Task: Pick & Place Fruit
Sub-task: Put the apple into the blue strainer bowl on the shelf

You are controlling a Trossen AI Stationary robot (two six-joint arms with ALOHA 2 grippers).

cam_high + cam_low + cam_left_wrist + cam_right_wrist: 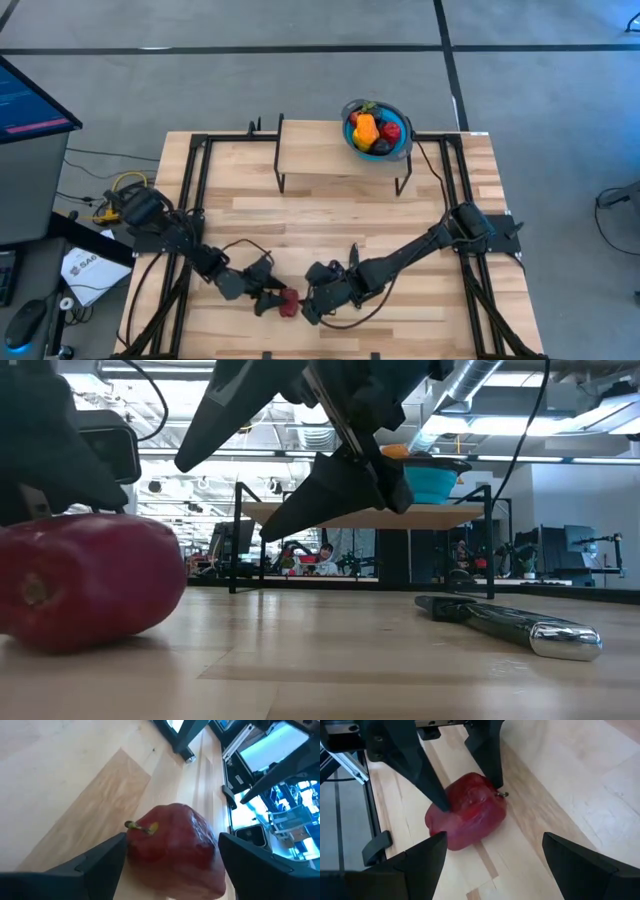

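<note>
One red toy fruit point(466, 812) lies on the bench point(330, 215) near its front edge, flanked by the left pincer point(170, 855), jaws wide around it. It looks light, stiff and glossy (likely slippery); grip its broad flanks. Right pincer point(492, 857) hovers open nearby. The blue bowl point(398, 148) holds several fruits.

left tool point(283, 303) astride red fruit point(290, 303), right tool point(312, 308) near
</note>
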